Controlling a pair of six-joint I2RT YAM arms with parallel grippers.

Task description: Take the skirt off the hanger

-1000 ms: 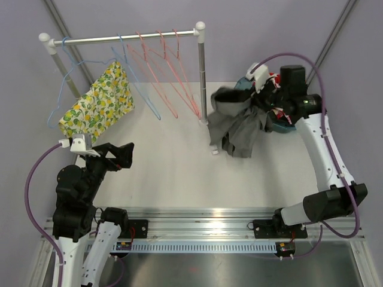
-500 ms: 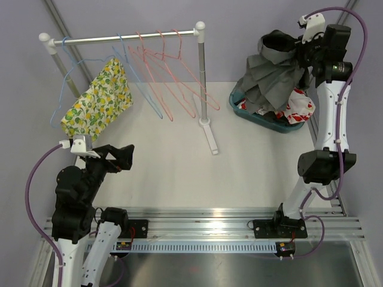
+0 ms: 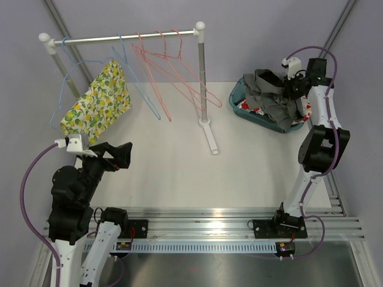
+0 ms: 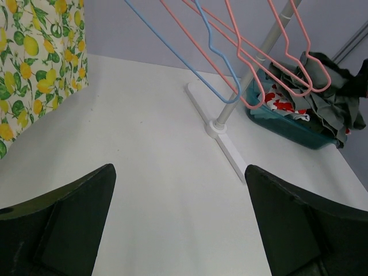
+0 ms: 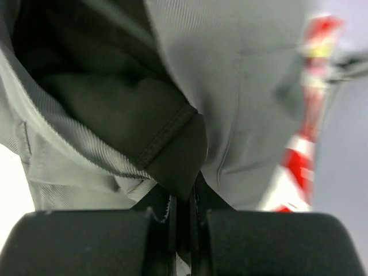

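A grey skirt [image 3: 272, 95] lies bunched over the teal basket [image 3: 239, 109] at the back right. My right gripper [image 3: 293, 84] is shut on a fold of it. In the right wrist view the dark hem of the skirt [image 5: 172, 155] is pinched between the closed jaws of the gripper [image 5: 184, 213]. A lemon-print skirt [image 3: 99, 101] hangs on a blue hanger at the left of the rail [image 3: 128, 37]; it also shows in the left wrist view [image 4: 34, 69]. My left gripper [image 3: 122, 154] is open and empty below that skirt, over bare table [image 4: 179, 218].
Empty pink hangers [image 3: 173, 72] and a blue hanger [image 3: 143, 89] hang on the rail. The rack's post and white foot [image 3: 209, 136] stand mid-table. Red-and-white cloth [image 5: 299, 155] lies in the basket under the grey skirt.
My right arm carried the grey skirt from beside the rack post up and back, then lowered it onto the basket. The left arm has barely moved.
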